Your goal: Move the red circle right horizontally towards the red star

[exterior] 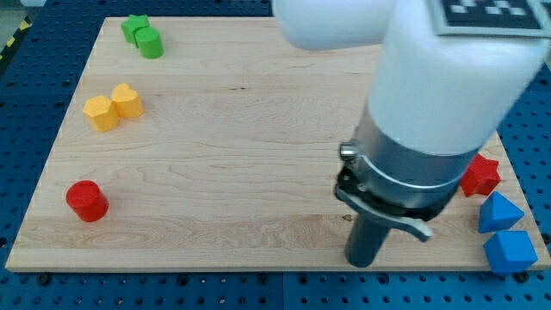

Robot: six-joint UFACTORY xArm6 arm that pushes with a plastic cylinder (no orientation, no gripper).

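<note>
My tip rests on the bench near its bottom edge, right of centre. There is no claw on this arm, only the rod, so nothing opens or closes and nothing is held. No block touches the tip.

From the tip, the red circle lies far off at about nine o'clock, a shade above level, near the bench's left edge. The red star sits at about two o'clock from the tip, much nearer, partly hidden by the arm's body, at the right edge. Two blue blocks lie just below the star.

So the tip stands between circle and star, on the wrong side for the push. I judge it must pass round to the circle's nine o'clock side, then push toward three o'clock. The star lies slightly higher than the circle, and the lane between them is free of blocks.

The yellow pair and green pair lie at about twelve to one o'clock from the circle, well apart from that lane.
</note>
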